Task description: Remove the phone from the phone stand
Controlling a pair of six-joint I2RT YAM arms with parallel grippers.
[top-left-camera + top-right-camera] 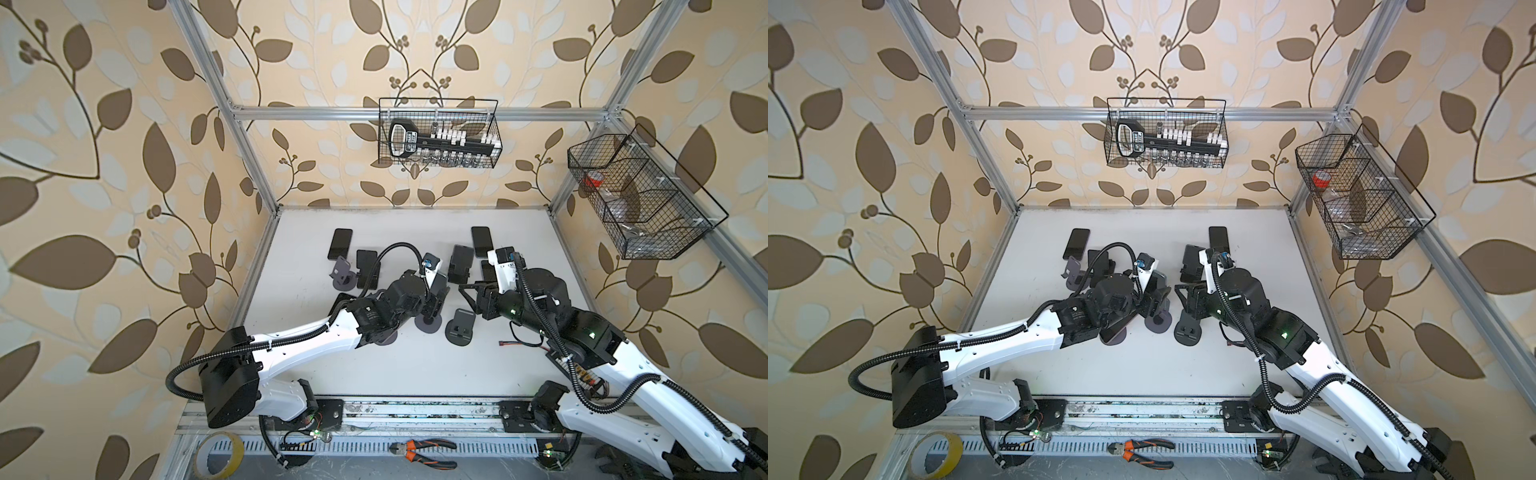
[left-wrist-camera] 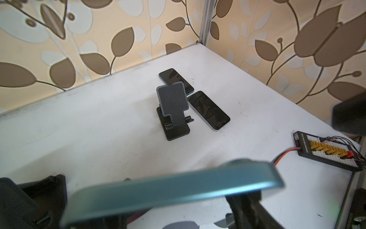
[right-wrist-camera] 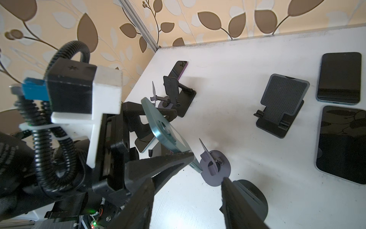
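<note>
My left gripper (image 1: 436, 300) (image 1: 1156, 300) is shut on a teal-edged phone (image 2: 172, 190), one black finger on each long edge. In the right wrist view the phone (image 3: 164, 128) hangs tilted, camera side showing. Its lower corner is close over the round purple phone stand (image 3: 214, 170) (image 1: 428, 323), beside the stand's thin back plate; I cannot tell whether they touch. My right gripper (image 3: 187, 180) (image 1: 467, 291) is open just right of the stand, holding nothing. One fingertip (image 3: 225, 184) overlaps a dark grey round stand (image 3: 249, 194).
An empty rectangular stand (image 2: 173, 111) with two flat phones (image 2: 176, 80) (image 2: 209, 110) sits at the back right. More stands (image 1: 345, 274) and a flat phone (image 1: 340, 243) are at the back left. A connector board (image 2: 328, 154) lies by the right edge. Wire baskets (image 1: 438, 133) (image 1: 636, 195) hang above.
</note>
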